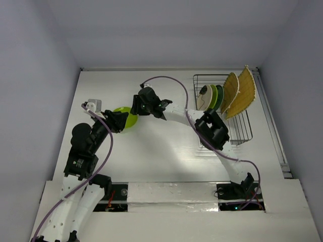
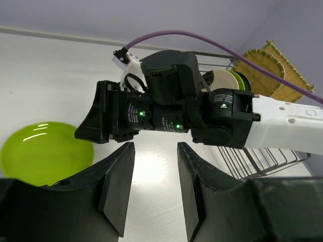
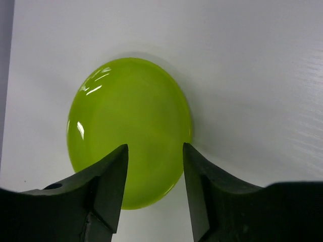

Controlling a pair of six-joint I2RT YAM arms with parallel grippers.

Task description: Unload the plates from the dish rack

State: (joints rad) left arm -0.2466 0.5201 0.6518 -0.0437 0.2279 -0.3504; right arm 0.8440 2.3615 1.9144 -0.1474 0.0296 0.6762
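collision looks likeliest: right end effector, jaws apart, hovers over the lime plate lying flat toward the tabletop's left edge, crowding the left end effector, also apart. other plates stand in the dish rack at the far right corner.

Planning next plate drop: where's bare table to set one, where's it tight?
Bare: table centre between lime plate, right arm and near edge; far-left corner behind plate. Crowded: at the plate, left end effector and right end effector meet.
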